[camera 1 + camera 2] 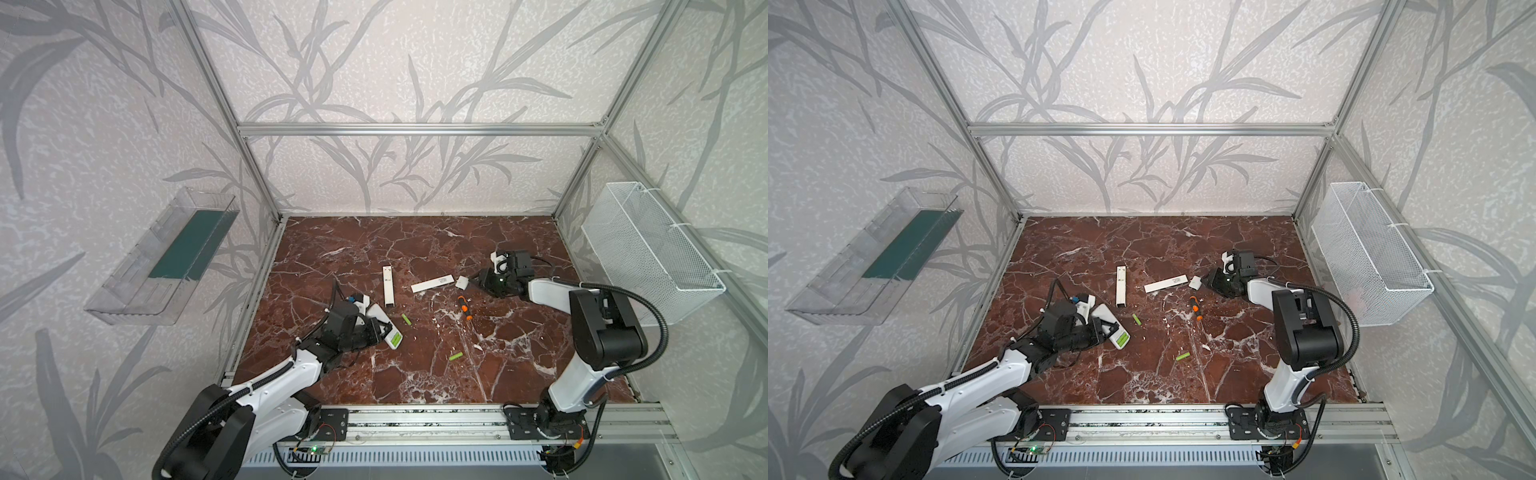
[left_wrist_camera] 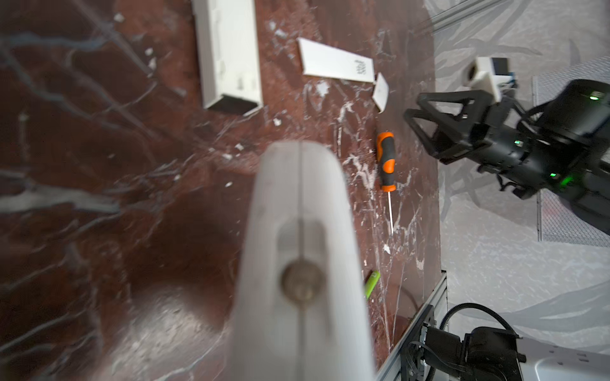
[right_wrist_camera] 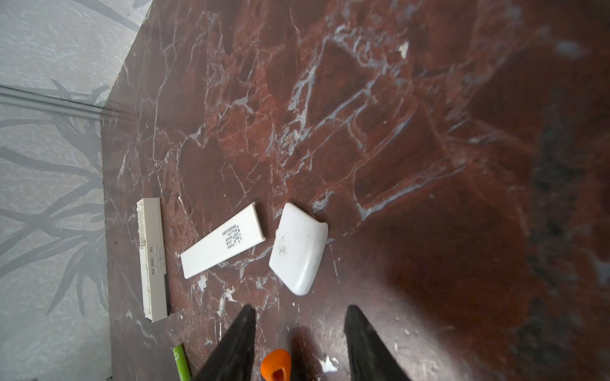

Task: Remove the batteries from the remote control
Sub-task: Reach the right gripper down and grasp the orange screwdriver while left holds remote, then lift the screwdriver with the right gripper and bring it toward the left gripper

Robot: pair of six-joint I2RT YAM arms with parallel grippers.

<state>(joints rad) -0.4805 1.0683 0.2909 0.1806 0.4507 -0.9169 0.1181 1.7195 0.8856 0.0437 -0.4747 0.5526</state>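
Left fingers (image 1: 376, 331) clamped; right fingers (image 3: 241, 343) parted, tips low.

The left arm (image 1: 270, 386) and the right arm (image 1: 577, 374) are built alike: smooth white shell links joined by bulky black joint housings. A black corrugated cable hose (image 2: 477, 305) runs along each. Each arm stands on a black base plate (image 1: 332, 422) dotted with small screws. A white camera block (image 2: 480, 77) sits at the wrist. The right gripper (image 2: 412, 105) is black, its jaws open triangular frames, and green lights (image 2: 566, 180) glow on its body.
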